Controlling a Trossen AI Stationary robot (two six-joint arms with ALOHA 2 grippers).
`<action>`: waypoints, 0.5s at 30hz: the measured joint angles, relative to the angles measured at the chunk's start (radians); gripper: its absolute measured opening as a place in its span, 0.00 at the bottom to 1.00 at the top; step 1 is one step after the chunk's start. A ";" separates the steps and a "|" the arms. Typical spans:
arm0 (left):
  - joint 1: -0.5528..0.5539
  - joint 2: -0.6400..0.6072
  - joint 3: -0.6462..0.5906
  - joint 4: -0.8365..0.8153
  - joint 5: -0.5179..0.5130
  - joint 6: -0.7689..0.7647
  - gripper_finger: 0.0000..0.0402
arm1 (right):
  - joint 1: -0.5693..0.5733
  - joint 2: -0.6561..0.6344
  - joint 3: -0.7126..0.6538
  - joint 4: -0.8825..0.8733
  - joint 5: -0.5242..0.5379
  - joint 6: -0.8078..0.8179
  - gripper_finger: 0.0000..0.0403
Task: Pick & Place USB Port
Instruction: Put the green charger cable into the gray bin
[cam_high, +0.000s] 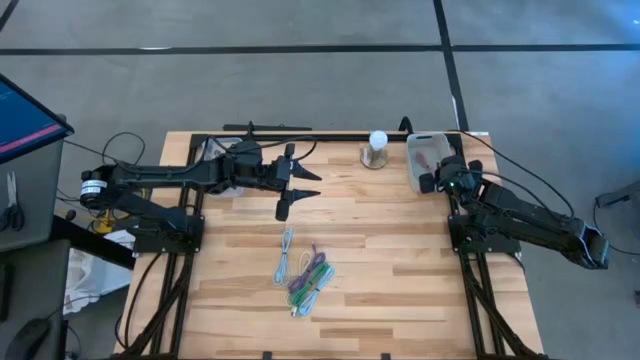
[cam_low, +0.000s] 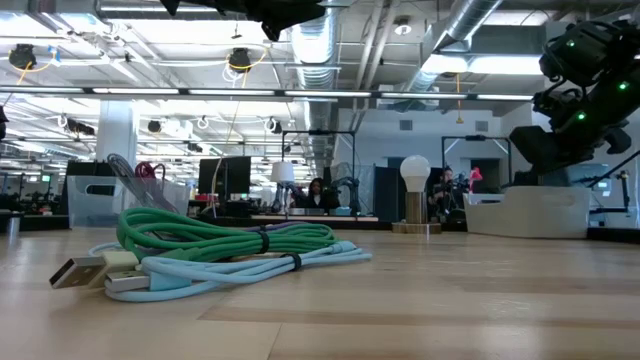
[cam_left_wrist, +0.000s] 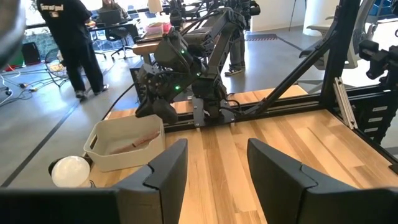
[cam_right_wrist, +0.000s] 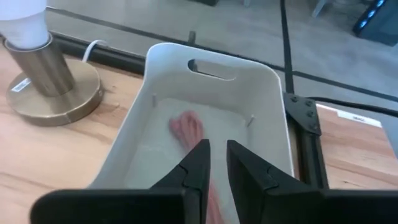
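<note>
A bundle of USB cables (cam_high: 305, 275), green, light blue and purple, lies flat on the wooden table near its middle. In the low view the cables (cam_low: 230, 250) point their plugs (cam_low: 80, 272) to the left. A pink-red cable (cam_right_wrist: 186, 130) lies on the floor of the white bin (cam_right_wrist: 211, 56) at the table's far right. My right gripper (cam_right_wrist: 217, 152) hovers over the bin's near end with a narrow gap between its fingers and nothing in it. My left gripper (cam_high: 297, 200) stands open above the table, on the far side of the bundle.
A round lamp on a brass base (cam_high: 377, 148) stands just left of the bin (cam_high: 425, 145), close to the table's far edge. A dark rail runs along that far edge. Bare wood lies between the bundle and the bin. People stand in the room beyond the table.
</note>
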 joint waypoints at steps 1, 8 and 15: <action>0.000 0.000 0.000 0.000 0.000 0.000 0.42 | 0.000 0.000 0.000 0.000 0.004 0.000 0.12; 0.000 0.000 0.000 -0.001 0.000 -0.002 0.42 | 0.014 -0.006 0.000 0.122 -0.032 -0.068 0.12; 0.000 -0.020 -0.001 -0.065 0.000 0.009 0.42 | 0.088 -0.015 0.057 0.408 -0.395 -0.230 0.12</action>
